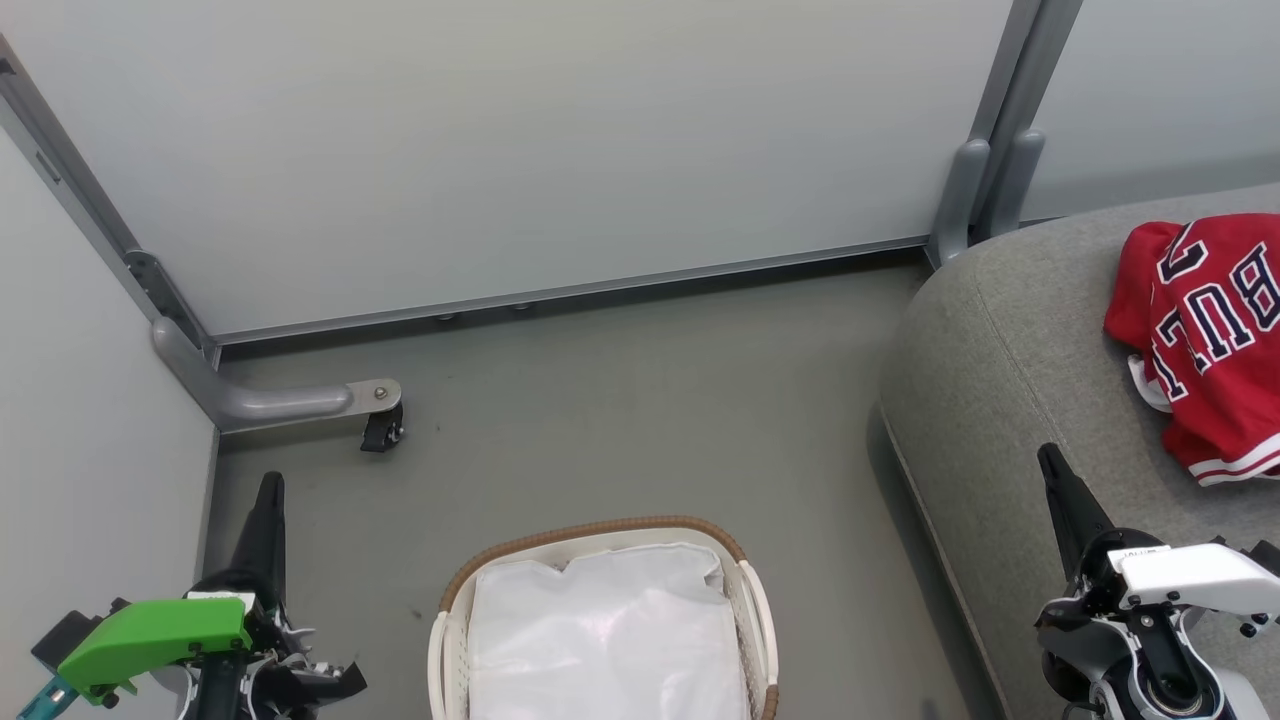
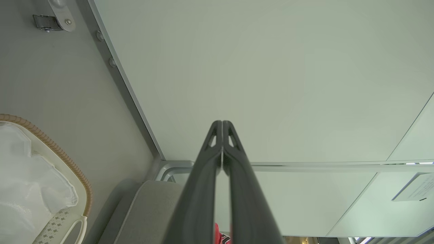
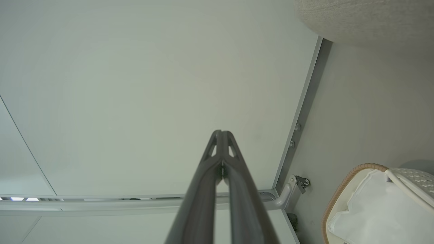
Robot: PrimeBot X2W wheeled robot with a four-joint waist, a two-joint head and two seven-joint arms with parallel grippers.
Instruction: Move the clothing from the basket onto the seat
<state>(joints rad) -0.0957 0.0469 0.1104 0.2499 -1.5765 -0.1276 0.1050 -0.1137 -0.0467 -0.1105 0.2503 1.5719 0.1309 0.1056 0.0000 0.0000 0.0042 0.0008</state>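
We see the clothing (image 1: pixel 1210 340) lying on the seat (image 1: pixel 1000 400), the basket (image 1: pixel 590 528) showing its liner (image 1: pixel 610 630). Our left pincer (image 2: pixel 222 122) and right pincer (image 3: pixel 221 132) are closed, gripping nothing.

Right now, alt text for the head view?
A red jersey lies crumpled on the grey seat at right; the white basket on the floor shows its liner. The left hand and right hand sit shut at the bottom corners.
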